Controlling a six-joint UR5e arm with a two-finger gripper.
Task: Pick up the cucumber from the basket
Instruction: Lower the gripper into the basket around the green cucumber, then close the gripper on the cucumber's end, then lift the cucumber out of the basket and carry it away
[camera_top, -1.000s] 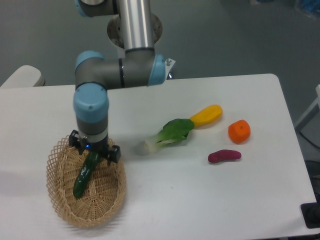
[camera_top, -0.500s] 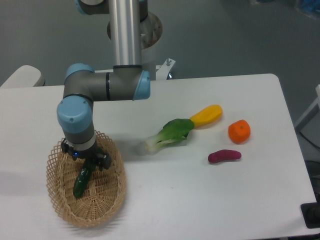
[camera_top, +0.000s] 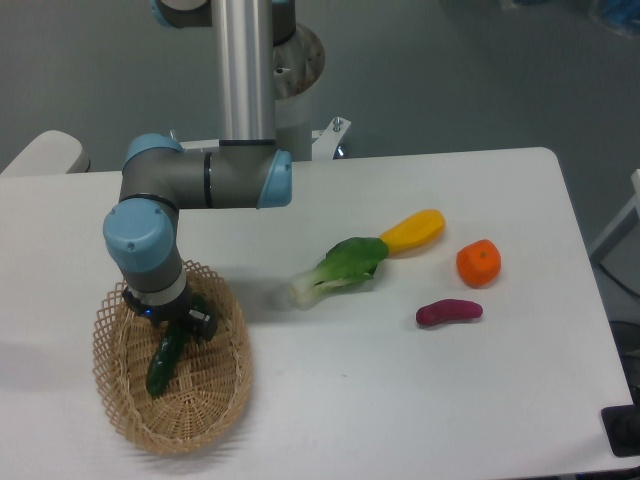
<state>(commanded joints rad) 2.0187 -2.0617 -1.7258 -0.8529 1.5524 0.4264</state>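
Observation:
The dark green cucumber (camera_top: 162, 364) lies in the tan wicker basket (camera_top: 215, 405) at the front left of the table, its lower end pointing toward the front. My gripper (camera_top: 168, 326) points straight down into the basket over the cucumber's upper end. Its fingers straddle that end, and the wrist hides the fingertips, so I cannot tell whether they have closed on it. The cucumber still rests on the basket floor.
A bok choy (camera_top: 340, 268) lies mid-table with a yellow vegetable (camera_top: 413, 231) touching its leafy end. An orange fruit (camera_top: 478, 262) and a small purple vegetable (camera_top: 448, 313) lie to the right. The arm's base stands at the back edge.
The arm has moved slightly left and lowered, bringing the gripper from higher above the basket down over the cucumber's upper end. The cucumber has not moved.

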